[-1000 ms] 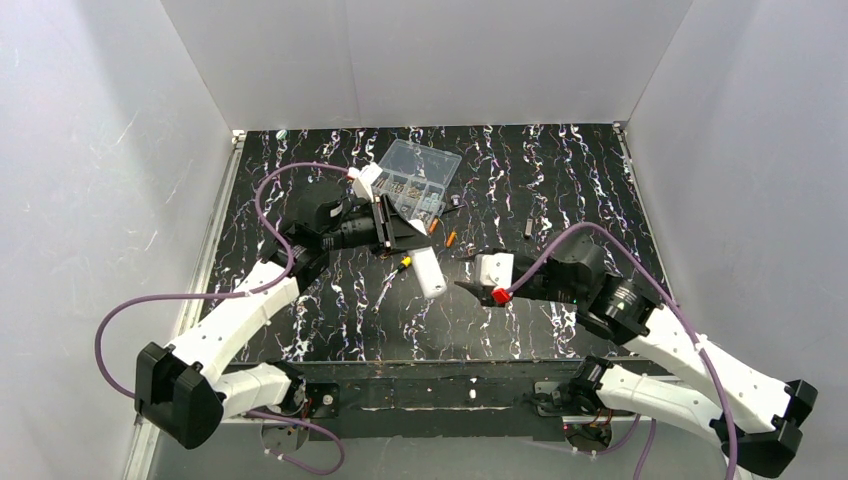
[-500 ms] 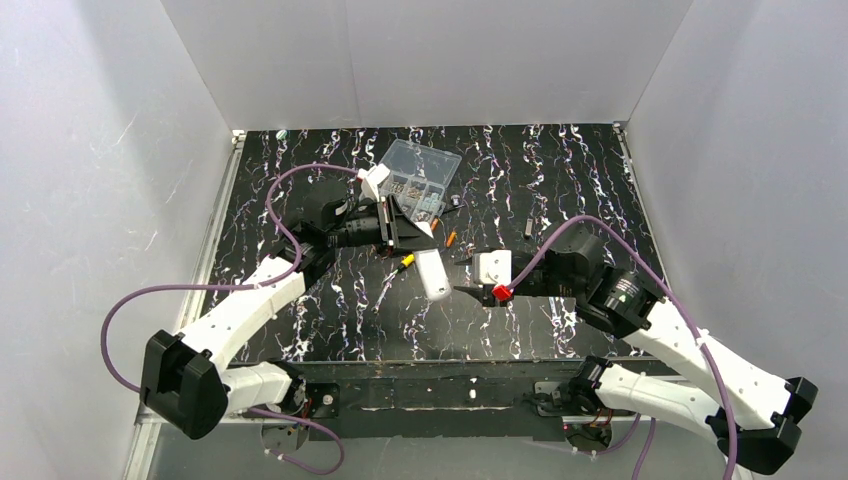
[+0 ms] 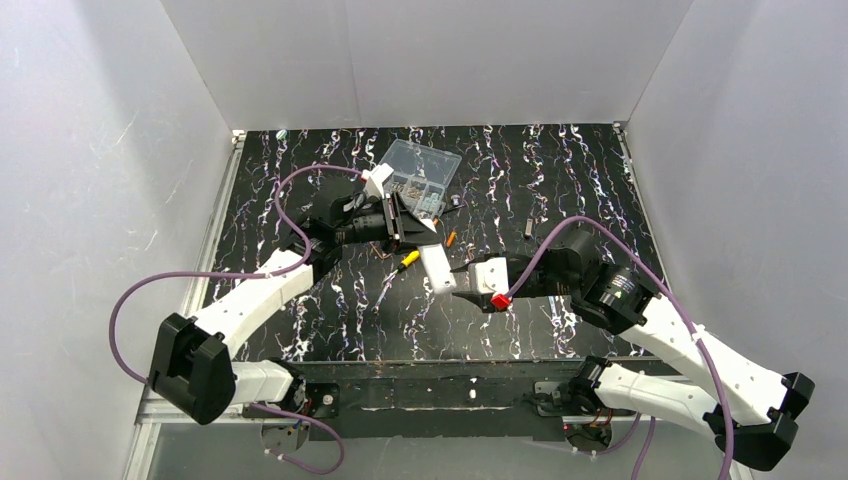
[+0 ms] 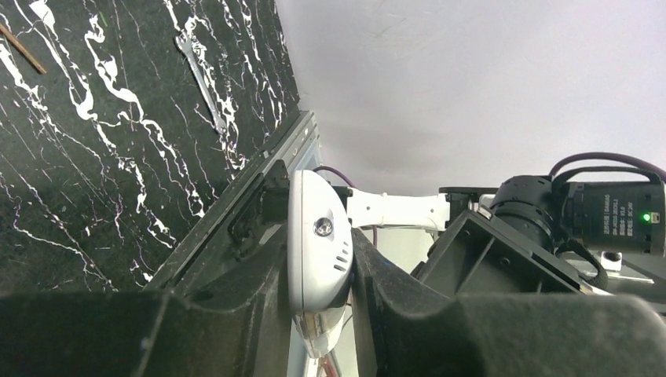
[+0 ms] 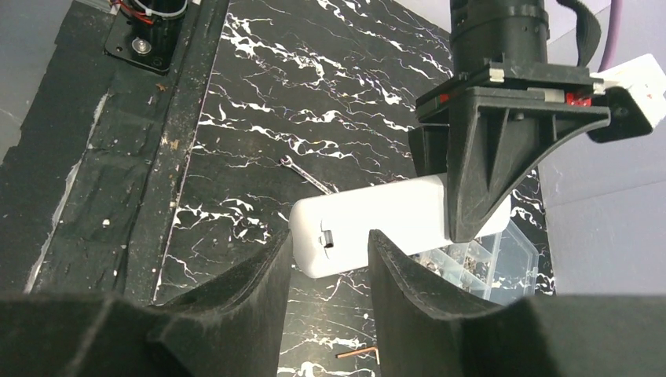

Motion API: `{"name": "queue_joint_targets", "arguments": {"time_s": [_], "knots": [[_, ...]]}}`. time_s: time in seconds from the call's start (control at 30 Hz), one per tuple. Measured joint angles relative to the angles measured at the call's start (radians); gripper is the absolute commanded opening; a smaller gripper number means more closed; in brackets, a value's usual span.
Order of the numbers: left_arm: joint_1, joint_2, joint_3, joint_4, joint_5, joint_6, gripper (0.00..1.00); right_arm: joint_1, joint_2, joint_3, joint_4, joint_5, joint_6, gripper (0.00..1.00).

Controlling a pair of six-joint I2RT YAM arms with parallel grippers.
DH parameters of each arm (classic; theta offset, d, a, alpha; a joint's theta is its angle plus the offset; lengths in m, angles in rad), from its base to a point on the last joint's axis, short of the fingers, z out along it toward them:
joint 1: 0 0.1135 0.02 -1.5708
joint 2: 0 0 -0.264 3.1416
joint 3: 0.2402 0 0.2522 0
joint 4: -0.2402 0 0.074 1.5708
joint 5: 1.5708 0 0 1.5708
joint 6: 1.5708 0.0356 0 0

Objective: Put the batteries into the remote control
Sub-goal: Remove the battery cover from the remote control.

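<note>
Remote control [image 3: 437,271] held above counter [image 3: 560,180], far end clamped in left pincer [image 3: 418,232]. Long axis runs crosswise to right pincer [image 5: 330,243]. Right pincer half-spread and empty, remote's free end just ahead of its tips; contact unclear. One battery [image 3: 451,238] on counter beyond.

The centre of the top view is tight for me. The left gripper [image 3: 415,232] and right gripper [image 3: 460,280] crowd together at the remote control [image 3: 436,270]. The screwdriver [image 3: 404,262] lies just left of it and one battery [image 3: 451,238] just above. The clear box [image 3: 420,172] blocks upper centre. I see open table [image 3: 580,170] at upper right and lower left. White walls [image 3: 100,150] close three sides.
</note>
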Motion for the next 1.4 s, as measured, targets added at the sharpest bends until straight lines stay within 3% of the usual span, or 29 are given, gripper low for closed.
{"name": "queue_joint_targets", "arguments": {"time_s": [1.4], "knots": [[0.0, 0.015, 0.009, 0.039, 0.051, -0.045, 0.0, -0.026, 0.054, 0.0, 0.024, -0.023, -0.064, 0.43]]}}
